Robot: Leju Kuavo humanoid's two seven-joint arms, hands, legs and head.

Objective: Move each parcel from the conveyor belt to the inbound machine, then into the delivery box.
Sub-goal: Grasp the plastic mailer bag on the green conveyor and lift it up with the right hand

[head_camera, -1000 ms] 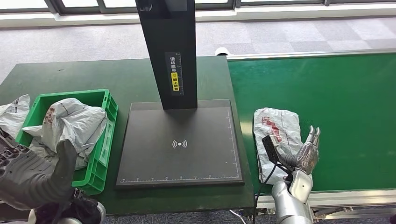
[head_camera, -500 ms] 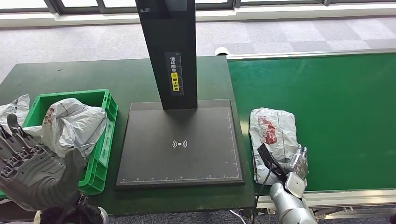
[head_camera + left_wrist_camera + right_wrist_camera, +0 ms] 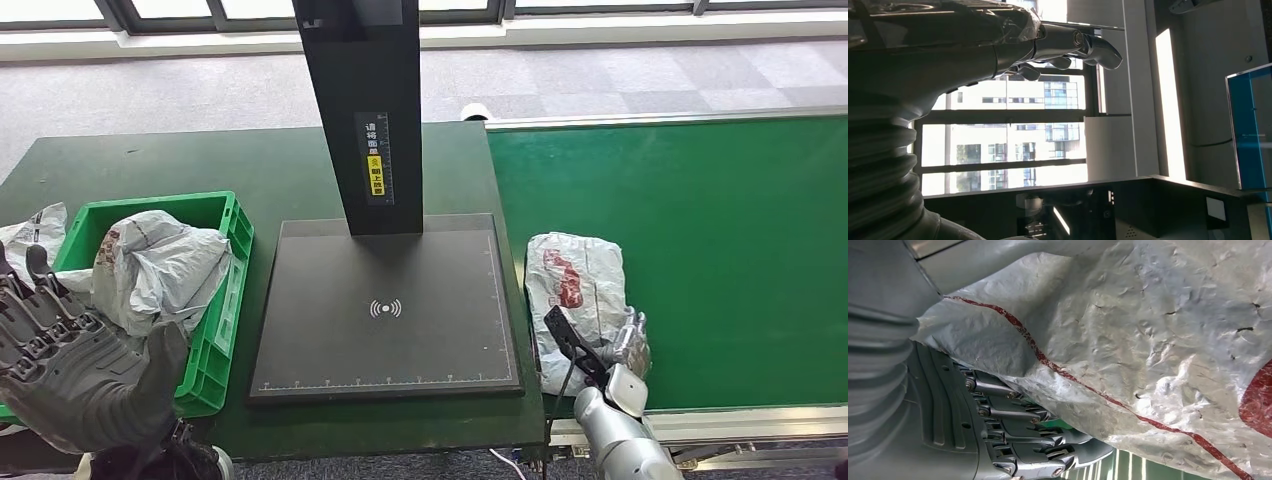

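A grey parcel (image 3: 575, 285) with red print lies on the green conveyor belt (image 3: 720, 240), at its left near corner beside the inbound machine. My right hand (image 3: 622, 350) is at the parcel's near right edge. In the right wrist view the parcel (image 3: 1148, 340) lies across the hand's extended fingers (image 3: 1033, 440), which reach beneath its edge. The dark thumb (image 3: 562, 335) stands over the parcel's near end. My left hand (image 3: 70, 370) is raised at the lower left, fingers spread, holding nothing (image 3: 923, 60).
The inbound machine's black plate (image 3: 300, 330) and tall black column (image 3: 365, 110) stand on the dark green table. The green delivery box (image 3: 225, 300) at the left holds a grey parcel (image 3: 155, 265). Another grey bag (image 3: 30, 235) lies just left of the box.
My right hand has dropped from raised and spread to low against the parcel's near right edge. The parcel has shifted left toward the machine. My left hand has stayed open.
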